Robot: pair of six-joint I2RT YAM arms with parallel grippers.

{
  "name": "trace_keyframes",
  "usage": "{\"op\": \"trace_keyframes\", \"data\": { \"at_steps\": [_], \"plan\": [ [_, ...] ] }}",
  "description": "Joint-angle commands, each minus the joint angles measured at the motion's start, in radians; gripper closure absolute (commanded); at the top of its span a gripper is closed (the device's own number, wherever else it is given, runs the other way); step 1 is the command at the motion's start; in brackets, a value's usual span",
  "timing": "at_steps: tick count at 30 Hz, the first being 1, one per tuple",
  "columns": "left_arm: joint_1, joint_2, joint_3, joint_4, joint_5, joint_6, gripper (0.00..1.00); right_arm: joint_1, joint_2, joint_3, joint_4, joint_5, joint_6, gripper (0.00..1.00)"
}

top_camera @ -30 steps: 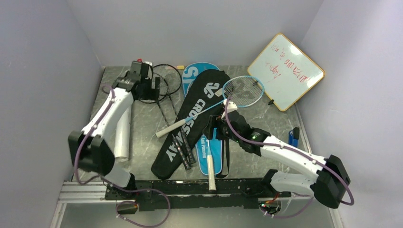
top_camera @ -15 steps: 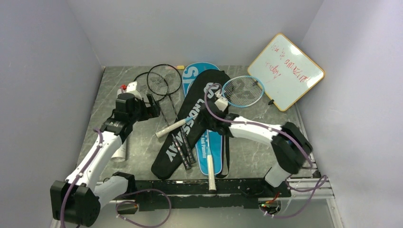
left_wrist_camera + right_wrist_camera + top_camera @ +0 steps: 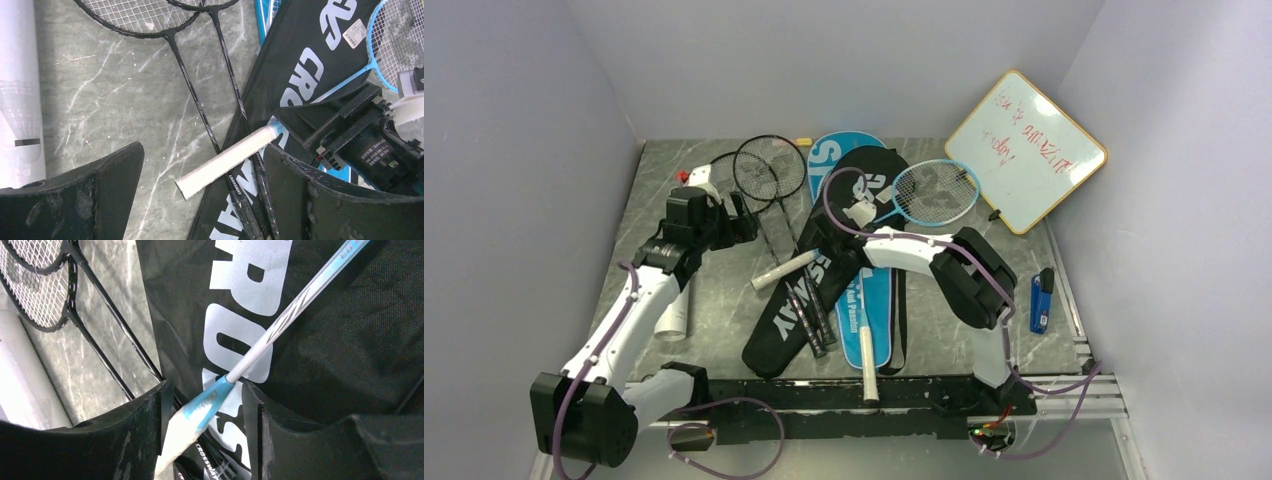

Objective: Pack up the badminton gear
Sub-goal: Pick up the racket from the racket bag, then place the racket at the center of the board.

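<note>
Identify the surface (image 3: 724, 290) by its grey marbling with white veins. The black cover (image 3: 776, 325) carries white "CROSSWAY" lettering; the blue cover (image 3: 829, 155) carries white letters. Expect black frames with white strings on the black rackets (image 3: 769, 168), and a light-blue frame, white shaft and white grip on the light-blue racket (image 3: 936, 192). The tube (image 3: 672, 315) is white. The whiteboard (image 3: 1024, 150) shows red writing inside a wood-coloured frame.

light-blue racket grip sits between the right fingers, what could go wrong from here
1. The light-blue racket crosses the right gripper at a slant, far from its head, so it may twist or droop when lifted.
2. The jaws could pinch the black CROSSWAY cover underneath.
3. The left gripper hovers open close by; the arms might bump.
</note>
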Motion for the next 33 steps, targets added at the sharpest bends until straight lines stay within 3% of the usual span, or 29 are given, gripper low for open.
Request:
{"op": "trace_keyframes", "data": {
  "at_steps": [1,3,8,12,23,28,33],
  "plan": [
    [0.004,-0.054,-0.023,0.030,0.015,0.026,0.07,-0.003,0.035,0.037,-0.014,0.036,0.057,0.45],
    [0.004,-0.059,-0.029,0.050,0.043,0.041,0.08,-0.006,0.044,0.040,0.008,0.040,0.050,0.48],
    [0.004,-0.028,0.010,0.010,0.046,0.068,0.09,-0.017,0.042,0.076,-0.030,0.076,0.040,0.77],
    [0.005,-0.027,-0.007,0.025,0.083,0.060,0.09,-0.032,-0.052,0.028,0.013,0.090,-0.040,0.90],
    [0.004,0.040,-0.015,0.043,0.205,0.035,0.11,-0.236,-0.453,-0.250,-0.001,-0.120,-0.352,0.94],
    [-0.006,0.069,-0.048,0.078,0.269,-0.016,0.12,-0.342,-0.608,-0.371,-0.048,-0.184,-0.518,0.88],
    [-0.034,0.076,-0.099,0.104,0.247,-0.076,0.13,-0.389,-0.691,-0.472,-0.082,-0.188,-0.660,0.83]
  ]
}}
